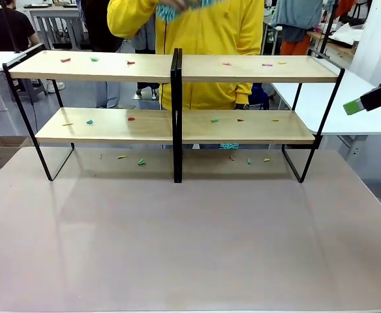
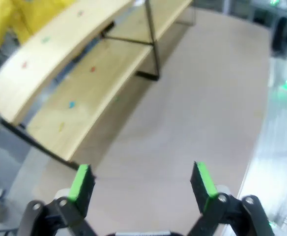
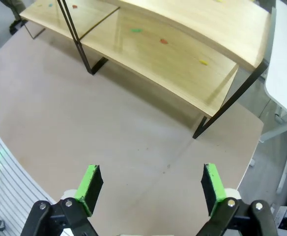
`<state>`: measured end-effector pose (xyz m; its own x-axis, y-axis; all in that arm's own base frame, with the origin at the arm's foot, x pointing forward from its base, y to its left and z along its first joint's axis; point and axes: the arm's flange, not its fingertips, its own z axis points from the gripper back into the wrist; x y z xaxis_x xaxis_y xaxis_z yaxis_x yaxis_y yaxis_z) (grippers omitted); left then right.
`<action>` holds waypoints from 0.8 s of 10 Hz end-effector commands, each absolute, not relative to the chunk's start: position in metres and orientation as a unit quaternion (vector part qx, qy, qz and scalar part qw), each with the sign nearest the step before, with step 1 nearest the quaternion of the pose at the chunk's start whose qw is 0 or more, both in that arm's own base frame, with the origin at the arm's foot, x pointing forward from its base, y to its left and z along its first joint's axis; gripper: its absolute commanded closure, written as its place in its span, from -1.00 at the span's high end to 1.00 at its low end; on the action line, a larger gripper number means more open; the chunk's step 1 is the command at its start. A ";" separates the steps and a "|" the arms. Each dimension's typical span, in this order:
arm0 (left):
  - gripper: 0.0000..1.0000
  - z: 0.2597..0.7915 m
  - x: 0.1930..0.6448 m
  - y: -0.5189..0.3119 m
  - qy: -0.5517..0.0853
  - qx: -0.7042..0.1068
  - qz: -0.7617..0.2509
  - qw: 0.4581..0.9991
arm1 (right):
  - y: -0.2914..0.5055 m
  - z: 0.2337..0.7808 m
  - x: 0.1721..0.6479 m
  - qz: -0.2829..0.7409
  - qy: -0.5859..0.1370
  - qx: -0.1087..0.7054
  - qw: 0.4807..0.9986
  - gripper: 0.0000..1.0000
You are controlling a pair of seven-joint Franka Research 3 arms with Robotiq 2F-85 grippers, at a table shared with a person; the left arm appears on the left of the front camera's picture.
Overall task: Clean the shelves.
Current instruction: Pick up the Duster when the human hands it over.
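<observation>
My left end effector (image 2: 141, 172) and right end effector (image 3: 151, 172) are black with green pads. The shelves (image 1: 112, 66) have pale wood boards and black frames, dotted with red, green, yellow and pink scraps (image 1: 130, 119). The counter (image 1: 190, 248) is beige-grey, and the person's top (image 1: 203, 32) is bright yellow.

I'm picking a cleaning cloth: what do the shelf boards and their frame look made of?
On the shelves, the boards look like light wood or wood-look laminate, smooth with faint grain and slight sheen. The frame looks like thin black metal, matte painted.
</observation>
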<state>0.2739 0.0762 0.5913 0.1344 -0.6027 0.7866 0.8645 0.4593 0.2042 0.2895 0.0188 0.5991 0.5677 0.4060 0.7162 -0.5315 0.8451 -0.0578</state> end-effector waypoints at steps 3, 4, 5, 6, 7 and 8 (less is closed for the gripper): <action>1.00 0.653 0.241 0.054 -0.418 -0.223 -0.458 0.752 | 0.011 0.649 0.271 0.242 -0.397 0.142 0.874 1.00; 1.00 0.657 0.250 0.044 -0.428 -0.264 -0.431 0.749 | 0.014 0.654 0.267 0.249 -0.395 0.153 0.871 1.00; 1.00 0.655 0.267 0.027 -0.424 -0.295 -0.367 0.774 | 0.018 0.653 0.265 0.257 -0.399 0.145 0.869 1.00; 1.00 0.644 0.287 0.016 -0.412 -0.252 -0.330 0.811 | 0.010 0.651 0.269 0.252 -0.402 0.129 0.871 1.00; 1.00 0.656 0.245 0.043 -0.419 -0.265 -0.430 0.755 | 0.010 0.651 0.269 0.252 -0.402 0.129 0.871 1.00; 1.00 0.650 0.265 0.035 -0.415 -0.272 -0.386 0.778 | 0.011 0.656 0.265 0.254 -0.403 0.134 0.869 1.00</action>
